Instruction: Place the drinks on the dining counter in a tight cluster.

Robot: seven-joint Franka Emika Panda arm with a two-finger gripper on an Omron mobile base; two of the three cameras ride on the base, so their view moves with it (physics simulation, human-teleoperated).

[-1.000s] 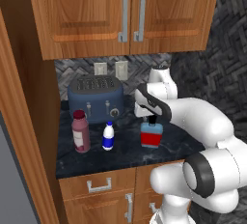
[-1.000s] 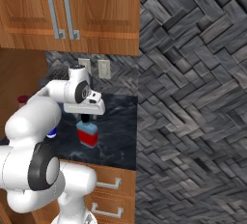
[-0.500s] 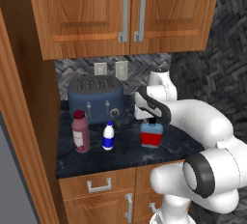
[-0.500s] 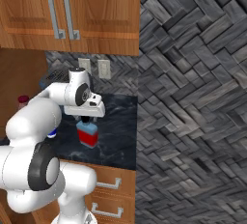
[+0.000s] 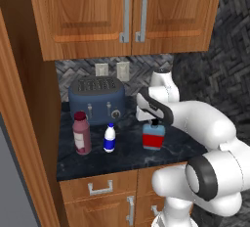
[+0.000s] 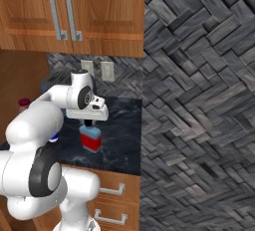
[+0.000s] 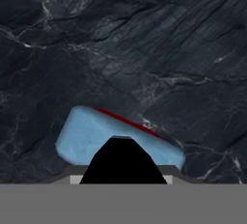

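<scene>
The claw (image 5: 155, 122) sits down over the square bottle (image 5: 154, 136)'s black cap; I cannot tell if it grips yet; the bottle looks hard, smooth, slippery; hold the cap.

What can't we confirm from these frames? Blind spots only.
- Gripper contact on the square bottle: left base view, the hand hides the fingers; hand view, the black cap blocks them.
- Square bottle's cap: right base view, too small and dark under the hand.
- Maroon bottle: right base view, mostly behind the arm.
- White-and-blue bottle: label too small to read.
- Toaster: controls blurred.
</scene>
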